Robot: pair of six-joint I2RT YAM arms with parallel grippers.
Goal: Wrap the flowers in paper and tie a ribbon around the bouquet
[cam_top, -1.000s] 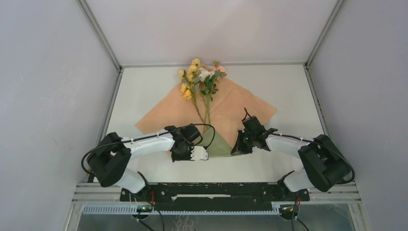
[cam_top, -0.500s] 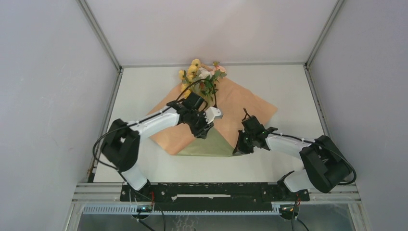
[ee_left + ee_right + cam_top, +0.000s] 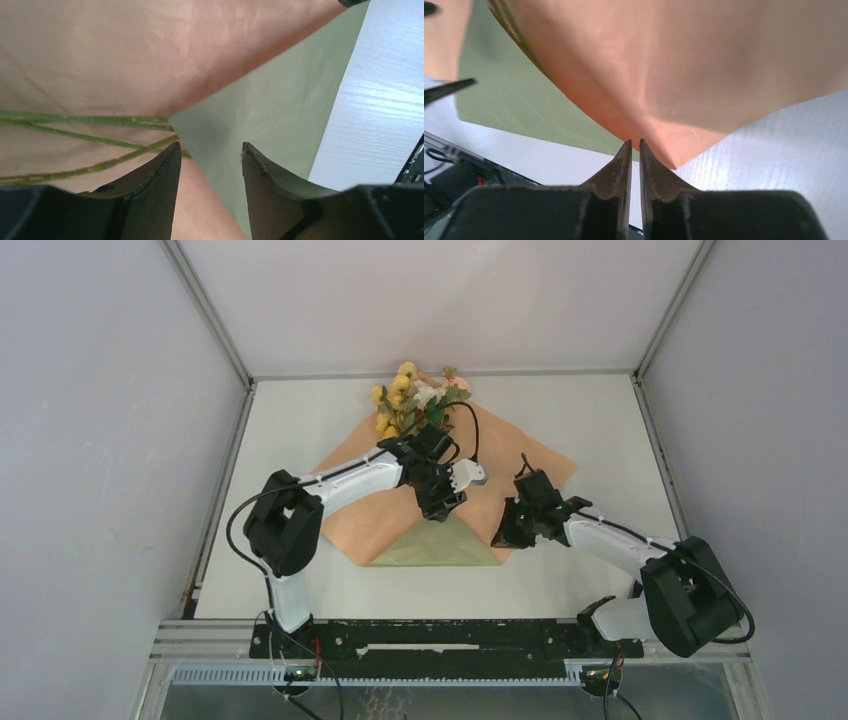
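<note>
The paper [image 3: 490, 440] lies peach side up as a diamond on the table, its near corner folded over into an olive-green triangle [image 3: 440, 545]. The flowers [image 3: 410, 395] rest on it, blooms at the far corner, stems [image 3: 75, 120] running toward me. My left gripper [image 3: 440, 508] hovers over the tip of the green flap [image 3: 280, 100], open [image 3: 210, 147], with nothing between its fingers. My right gripper [image 3: 503, 538] sits at the fold's right end; its jaws [image 3: 636, 143] stand a crack apart, tips at the paper's [image 3: 674, 65] edge. The ribbon is out of view.
The white table [image 3: 600, 410] is boxed in by grey walls on the left, right and back. A black rail [image 3: 430, 635] with the arm bases runs along the near edge. The left arm's black cable [image 3: 470, 435] loops above the paper.
My left gripper swept from the near left up and right across the paper, uncovering the folded near corner so more green shows, then opened. The right jaws parted slightly.
</note>
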